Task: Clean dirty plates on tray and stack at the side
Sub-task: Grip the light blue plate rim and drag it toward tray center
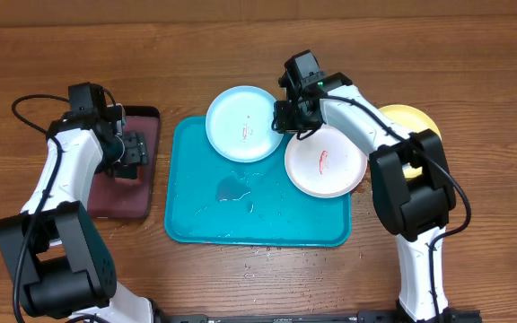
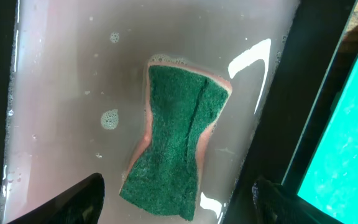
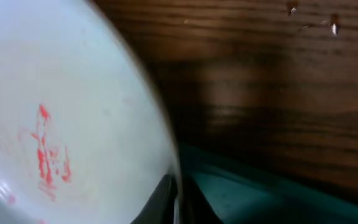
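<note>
The yellow-green plate (image 1: 400,117) lies on the wooden tabletop (image 1: 474,54) to the right of the turquoise tray (image 1: 240,220), largely hidden behind the right arm; whether it carries a smear cannot be seen. In the overhead view the left gripper (image 1: 131,154) partly covers the sponge, which shows whole only in the left wrist view. In the blurred right wrist view the light blue plate (image 3: 61,124) is cut off at the left and lower edges. The right gripper (image 1: 287,117) is at this plate's right edge, its fingers (image 3: 163,202) close together and pinching the rim. The light blue plate (image 1: 243,124) overlaps the upper rim of the turquoise tray and bears a red smear (image 3: 48,158) at its centre. The white plate (image 1: 326,161), also smeared red, sits at the tray's upper right corner, overhanging the rim. Wet patches mark the tray floor. The black-rimmed tray (image 2: 303,93), left of the turquoise tray, holds cloudy pinkish water and a green sponge (image 2: 179,137). The left gripper (image 2: 179,199) hangs over it with fingers spread wide, holding nothing. Droplets speckle the tabletop in front of the turquoise tray.
</note>
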Robot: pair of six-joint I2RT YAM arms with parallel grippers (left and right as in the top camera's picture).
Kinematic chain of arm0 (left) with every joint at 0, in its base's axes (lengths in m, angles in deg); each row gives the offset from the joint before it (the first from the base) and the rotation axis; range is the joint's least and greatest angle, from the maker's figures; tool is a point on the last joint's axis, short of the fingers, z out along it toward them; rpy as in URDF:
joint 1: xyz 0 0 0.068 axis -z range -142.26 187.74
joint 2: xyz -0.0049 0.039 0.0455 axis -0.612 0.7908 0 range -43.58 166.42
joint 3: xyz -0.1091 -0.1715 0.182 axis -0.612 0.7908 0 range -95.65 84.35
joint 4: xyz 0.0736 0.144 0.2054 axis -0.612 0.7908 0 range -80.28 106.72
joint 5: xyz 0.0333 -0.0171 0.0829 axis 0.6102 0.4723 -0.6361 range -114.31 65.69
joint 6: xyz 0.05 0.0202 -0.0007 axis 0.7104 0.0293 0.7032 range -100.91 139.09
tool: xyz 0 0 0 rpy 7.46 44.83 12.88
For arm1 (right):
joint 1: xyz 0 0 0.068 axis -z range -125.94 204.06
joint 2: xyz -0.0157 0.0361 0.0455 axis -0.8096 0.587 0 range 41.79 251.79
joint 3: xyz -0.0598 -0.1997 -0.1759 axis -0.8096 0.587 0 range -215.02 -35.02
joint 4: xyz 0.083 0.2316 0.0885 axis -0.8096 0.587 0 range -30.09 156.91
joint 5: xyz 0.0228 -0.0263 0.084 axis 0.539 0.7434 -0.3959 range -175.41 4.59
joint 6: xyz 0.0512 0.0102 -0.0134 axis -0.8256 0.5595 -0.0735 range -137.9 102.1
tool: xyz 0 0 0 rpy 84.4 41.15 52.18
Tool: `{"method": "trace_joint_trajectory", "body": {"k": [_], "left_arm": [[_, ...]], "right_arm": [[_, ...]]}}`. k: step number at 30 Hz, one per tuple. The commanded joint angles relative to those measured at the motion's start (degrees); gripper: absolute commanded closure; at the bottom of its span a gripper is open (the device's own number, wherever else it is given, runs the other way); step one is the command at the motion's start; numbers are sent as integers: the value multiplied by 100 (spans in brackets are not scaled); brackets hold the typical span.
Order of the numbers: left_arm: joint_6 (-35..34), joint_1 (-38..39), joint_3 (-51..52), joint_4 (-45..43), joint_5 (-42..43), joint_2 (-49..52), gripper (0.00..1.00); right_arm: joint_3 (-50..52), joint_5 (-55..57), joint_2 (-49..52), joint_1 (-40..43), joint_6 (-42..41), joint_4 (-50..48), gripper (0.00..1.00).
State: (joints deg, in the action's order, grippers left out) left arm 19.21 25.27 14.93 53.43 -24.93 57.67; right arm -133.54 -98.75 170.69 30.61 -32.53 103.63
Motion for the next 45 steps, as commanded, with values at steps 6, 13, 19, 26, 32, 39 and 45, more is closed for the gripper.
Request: {"method": "trace_joint_trajectory", "body": {"k": [6,13,19,26,32,39,45], "left_arm": [[-52,26,-33,-9,68,-76,22],[-52,28,-33,-26,66,-76,25],[15,28,28,-210,48,33,31],[278,26,28,-374,22,450,42],[315,7,28,-448,22,752,59],[313,7,15,-538,20,866,96],[310,-107,-136,-83,404,437,96]], "right_arm": [[-24,-339,-149,-96,-68,382,96],[-22,-367,-149,-595,-197,625,96],[-17,-15,-149,-953,-348,850,96],[-17,-22,-149,-960,-365,850,96],[-17,-22,-149,-960,-365,841,96],[-17,-22,-149,-960,-365,848,96],[-17,-22,-149,-960,-365,848,96]]}}
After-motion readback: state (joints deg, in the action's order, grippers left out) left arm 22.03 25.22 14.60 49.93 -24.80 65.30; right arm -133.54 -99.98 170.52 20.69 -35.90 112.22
